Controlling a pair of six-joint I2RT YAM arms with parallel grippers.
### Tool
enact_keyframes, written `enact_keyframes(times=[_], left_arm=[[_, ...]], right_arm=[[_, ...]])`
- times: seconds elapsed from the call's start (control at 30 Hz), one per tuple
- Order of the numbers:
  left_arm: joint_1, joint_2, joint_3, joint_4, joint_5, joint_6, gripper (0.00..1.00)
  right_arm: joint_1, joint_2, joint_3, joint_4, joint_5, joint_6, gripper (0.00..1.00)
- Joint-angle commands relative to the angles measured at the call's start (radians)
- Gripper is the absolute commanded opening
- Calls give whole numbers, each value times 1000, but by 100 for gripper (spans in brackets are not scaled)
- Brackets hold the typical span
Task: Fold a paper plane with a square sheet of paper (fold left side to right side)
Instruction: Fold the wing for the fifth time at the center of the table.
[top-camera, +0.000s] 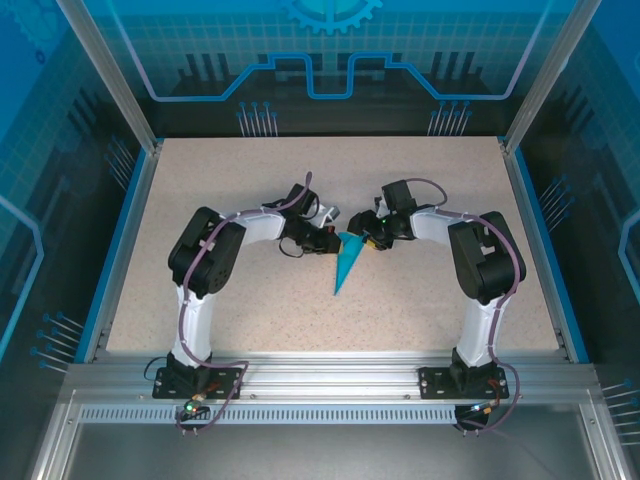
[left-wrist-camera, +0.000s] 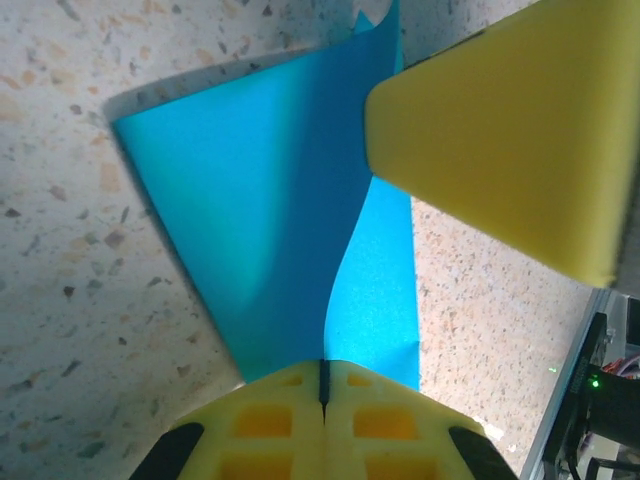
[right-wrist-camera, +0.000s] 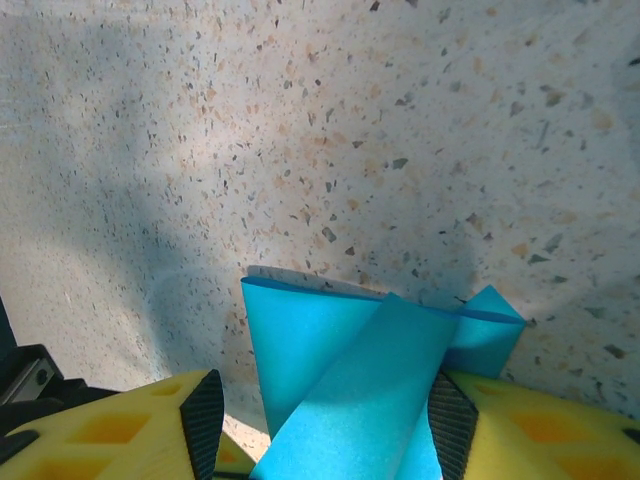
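Note:
The square sheet of paper (top-camera: 345, 262), teal-blue, lies mid-table folded into a slim wedge with its point toward the near edge, close to a paper plane shape. My left gripper (top-camera: 333, 240) reaches its wide far end from the left. In the left wrist view its yellow jaws (left-wrist-camera: 322, 365) are shut on a raised flap of the paper (left-wrist-camera: 260, 220). My right gripper (top-camera: 368, 240) comes in from the right, and one of its yellow fingers (left-wrist-camera: 510, 130) hangs over the sheet. In the right wrist view it (right-wrist-camera: 327, 425) stands open, its pads either side of a lifted paper fold (right-wrist-camera: 350, 390).
The speckled beige table (top-camera: 250, 190) is bounded by blue side walls (top-camera: 120, 250) and an aluminium rail (top-camera: 330, 375) at the near edge, where both arm bases are bolted. Bare tabletop lies around the paper.

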Motion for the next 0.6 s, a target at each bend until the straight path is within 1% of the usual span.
enact_keyframes(times=[0.0, 0.23, 0.43, 0.5, 0.57], left_arm=[[7, 26, 30, -29, -8, 37, 2], [7, 50, 29, -31, -3, 39, 2], [6, 72, 22, -34, 1, 40, 2], [5, 76, 15, -35, -5, 41, 2], [5, 79, 11, -38, -12, 42, 2]], right_arm=[[20, 34, 8, -76, 16, -17, 60], [21, 28, 9, -67, 9, -23, 60], [18, -1, 4, -13, -15, -33, 61], [13, -18, -6, 13, -19, -31, 62], [7, -40, -19, 38, -18, -26, 66]])
